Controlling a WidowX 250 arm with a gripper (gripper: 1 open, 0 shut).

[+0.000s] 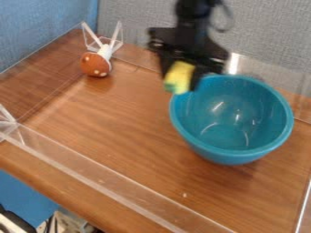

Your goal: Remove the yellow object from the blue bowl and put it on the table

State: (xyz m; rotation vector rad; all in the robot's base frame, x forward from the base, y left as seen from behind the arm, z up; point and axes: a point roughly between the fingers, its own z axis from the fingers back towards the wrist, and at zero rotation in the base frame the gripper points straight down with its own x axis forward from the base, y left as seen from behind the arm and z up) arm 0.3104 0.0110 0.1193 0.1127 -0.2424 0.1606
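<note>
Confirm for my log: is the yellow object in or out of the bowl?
Out: the yellow object hangs in the tool left of the empty bowl.

Light: bright, even.
Glare: pale sheen on the glossy brown wood-grain worktop (97, 109).
Sharpness: low resolution; black gripper (183, 71) motion-blurred.

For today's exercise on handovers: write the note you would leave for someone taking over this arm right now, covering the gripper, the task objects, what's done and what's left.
Gripper: shut on the yellow object, held in the air just past the blue bowl's left rim.
Blue bowl: now empty, on the table.
Done: the yellow object is lifted out of the bowl.
Left: lower it onto bare wood left of the bowl, release, withdraw.
</note>
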